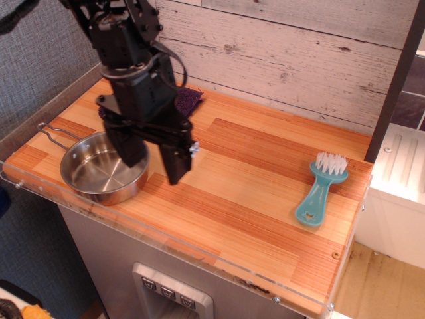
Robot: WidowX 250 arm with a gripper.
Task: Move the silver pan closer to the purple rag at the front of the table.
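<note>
The silver pan (99, 174) sits upright at the front left corner of the table (252, 199), its wire handle (53, 135) pointing left. The purple rag (188, 100) lies at the back left by the wall and is mostly hidden behind my arm; only its right corner shows. My gripper (156, 171) hangs open and empty just right of the pan, above the wood. One finger (133, 149) is over the pan's right rim and the other (176, 163) is over bare table.
A teal dish brush (320, 189) with white bristles lies near the right edge. A clear acrylic rim (166, 242) runs along the front edge. A whitewashed plank wall (285, 53) stands behind the table.
</note>
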